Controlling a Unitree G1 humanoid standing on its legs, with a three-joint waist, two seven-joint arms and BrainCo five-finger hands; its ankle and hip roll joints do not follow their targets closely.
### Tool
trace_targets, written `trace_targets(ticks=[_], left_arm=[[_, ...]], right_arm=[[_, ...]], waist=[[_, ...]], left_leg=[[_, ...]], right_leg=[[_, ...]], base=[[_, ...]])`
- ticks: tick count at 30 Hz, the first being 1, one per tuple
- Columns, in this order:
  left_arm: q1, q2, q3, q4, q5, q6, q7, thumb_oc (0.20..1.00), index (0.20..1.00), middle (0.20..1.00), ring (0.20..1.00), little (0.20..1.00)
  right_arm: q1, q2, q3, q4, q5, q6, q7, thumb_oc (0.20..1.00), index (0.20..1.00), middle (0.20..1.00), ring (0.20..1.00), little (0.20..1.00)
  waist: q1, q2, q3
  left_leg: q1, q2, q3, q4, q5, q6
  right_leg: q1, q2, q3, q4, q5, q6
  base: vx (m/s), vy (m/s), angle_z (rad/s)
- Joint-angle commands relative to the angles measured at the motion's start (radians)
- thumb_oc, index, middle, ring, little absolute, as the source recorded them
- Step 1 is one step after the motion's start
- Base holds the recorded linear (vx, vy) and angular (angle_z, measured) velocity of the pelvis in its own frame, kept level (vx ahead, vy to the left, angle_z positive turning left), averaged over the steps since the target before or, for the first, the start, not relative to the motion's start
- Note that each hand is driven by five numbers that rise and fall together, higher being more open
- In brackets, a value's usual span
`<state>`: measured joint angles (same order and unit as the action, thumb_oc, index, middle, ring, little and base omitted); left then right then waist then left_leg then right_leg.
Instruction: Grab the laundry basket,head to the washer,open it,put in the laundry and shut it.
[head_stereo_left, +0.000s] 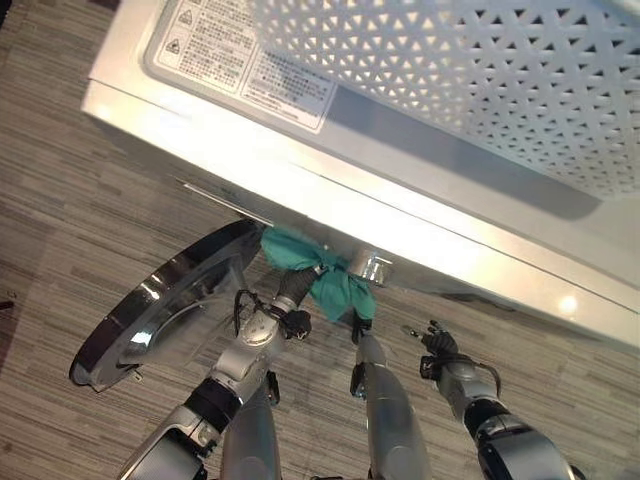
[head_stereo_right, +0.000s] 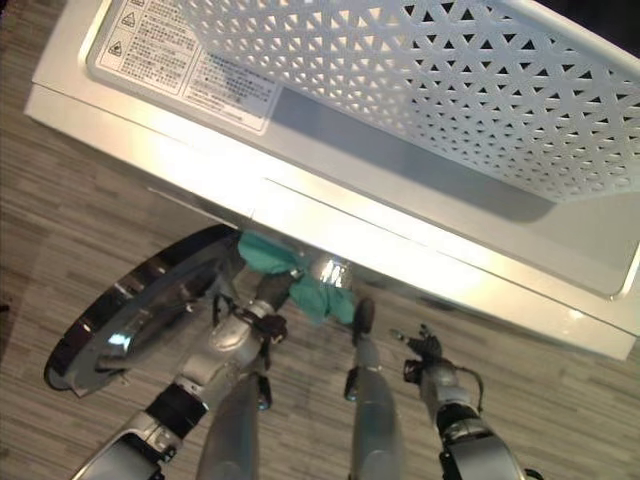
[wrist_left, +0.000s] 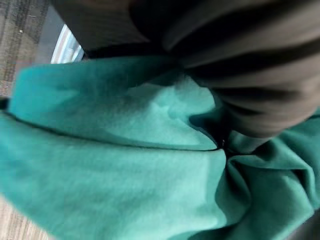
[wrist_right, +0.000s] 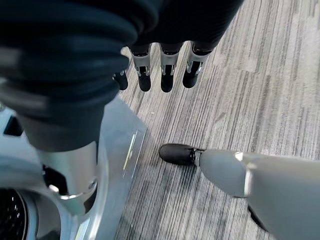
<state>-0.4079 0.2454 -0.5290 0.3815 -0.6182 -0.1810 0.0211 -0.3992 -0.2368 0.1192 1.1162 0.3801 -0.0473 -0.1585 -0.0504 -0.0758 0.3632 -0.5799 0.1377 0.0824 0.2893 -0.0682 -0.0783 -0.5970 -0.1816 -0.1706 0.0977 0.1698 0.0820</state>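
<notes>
A teal garment (head_stereo_left: 322, 272) hangs bunched at the mouth of the white washer (head_stereo_left: 400, 215), under its front edge. My left hand (head_stereo_left: 291, 292) reaches into that garment; up close the cloth (wrist_left: 125, 165) lies against the hand's dark cover (wrist_left: 240, 75), and the fingers are buried in the folds. The round chrome-rimmed washer door (head_stereo_left: 165, 315) stands swung open to the left. On top of the washer sits the white perforated laundry basket (head_stereo_left: 480, 70). My right hand (head_stereo_left: 438, 346) hangs low over the floor to the right of the opening, fingers (wrist_right: 167, 75) straight and holding nothing.
Striped grey-brown carpet (head_stereo_left: 80, 200) surrounds the washer. The open door takes up the space left of my left arm. A warning label (head_stereo_left: 240, 50) is stuck on the washer's top at the left.
</notes>
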Motion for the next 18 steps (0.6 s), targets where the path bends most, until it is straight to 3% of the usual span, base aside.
trace_targets(ticks=[1,6,10,14,18], left_arm=[[-0.041,-0.049,-0.015,-0.012,0.038,-0.063,0.023,0.200,0.200,0.200,0.200,0.200],[-0.079,-0.067,0.011,0.066,0.043,-0.069,0.069,0.200,0.200,0.200,0.200,0.200],[-0.066,-0.069,0.036,0.035,0.021,-0.070,0.103,0.200,0.200,0.200,0.200,0.200],[-0.072,-0.081,0.035,0.067,0.034,-0.068,0.129,0.200,0.200,0.200,0.200,0.200],[-0.195,-0.141,0.042,0.241,0.023,-0.080,0.208,0.200,0.200,0.200,0.200,0.200]], right_arm=[[0.065,-0.015,0.036,-0.058,0.034,-0.026,-0.030,1.000,1.000,1.000,1.000,1.000],[0.092,-0.008,0.009,-0.132,0.081,-0.049,-0.037,1.000,1.000,1.000,1.000,1.000],[0.085,0.000,-0.014,-0.160,0.135,-0.071,-0.059,1.000,1.000,1.000,1.000,1.000],[0.061,0.003,-0.018,-0.184,0.164,-0.084,-0.073,1.000,1.000,1.000,1.000,1.000],[0.022,0.015,-0.003,-0.233,0.215,-0.117,-0.106,1.000,1.000,1.000,1.000,1.000]], waist=[[-0.024,-0.004,-0.068],[-0.045,-0.013,-0.099],[-0.034,-0.016,-0.106],[-0.030,-0.023,-0.102],[-0.050,-0.041,-0.096]], left_leg=[[-0.093,-0.003,-0.065,0.154,-0.124,0.019],[-0.225,0.005,-0.088,0.301,-0.175,0.024],[-0.341,-0.002,-0.127,0.445,-0.234,0.047],[-0.402,-0.010,-0.141,0.504,-0.258,0.056],[-0.481,-0.005,-0.151,0.559,-0.269,0.053]], right_leg=[[-0.085,-0.108,0.029,0.215,-0.200,0.067],[-0.213,-0.123,0.042,0.378,-0.266,0.055],[-0.315,-0.120,0.057,0.523,-0.336,0.029],[-0.364,-0.121,0.069,0.574,-0.359,0.018],[-0.440,-0.121,0.081,0.630,-0.376,0.008]], base=[[-0.06,0.014,0.12],[0.00,0.007,0.12],[0.00,0.000,0.00],[0.00,0.005,0.10],[-0.01,-0.006,0.06]])
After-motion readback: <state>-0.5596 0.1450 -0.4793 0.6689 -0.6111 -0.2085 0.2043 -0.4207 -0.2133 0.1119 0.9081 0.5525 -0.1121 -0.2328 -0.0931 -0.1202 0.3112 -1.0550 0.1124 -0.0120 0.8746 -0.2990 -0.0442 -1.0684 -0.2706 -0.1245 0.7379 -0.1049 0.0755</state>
